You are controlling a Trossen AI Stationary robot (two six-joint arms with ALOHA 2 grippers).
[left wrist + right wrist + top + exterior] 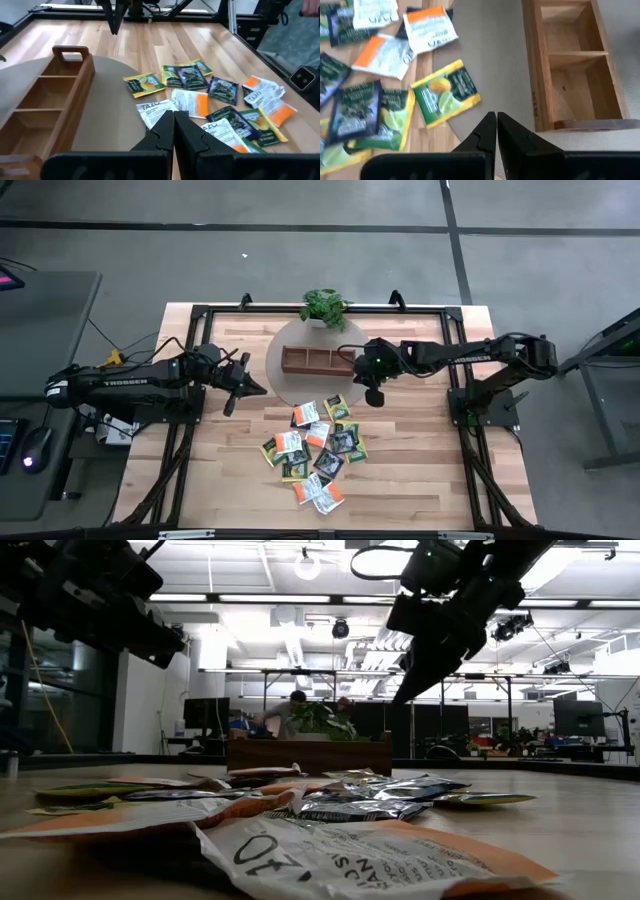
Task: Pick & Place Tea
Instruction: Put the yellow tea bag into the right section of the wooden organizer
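Several tea sachets (315, 450) in orange, yellow-green, dark and white lie in a loose heap on the wooden table, near its front middle. A brown three-compartment tray (312, 361) stands empty on a round grey mat (285, 385). My left gripper (260, 390) is shut and hangs above the mat's left edge. My right gripper (375, 398) is shut and slants down, hanging above the table to the right of the tray's right end. In the right wrist view a yellow-green sachet (445, 92) lies half on the mat ahead of the shut fingers (496, 120). The left wrist view looks past the shut fingers (174, 120) at the heap (215, 100).
A small potted plant (325, 307) stands behind the tray at the table's far edge. Black frame rails (190, 340) run along the table's sides. Bare wood lies left and right of the heap. Beyond the table, the low view shows a room with desks and people.
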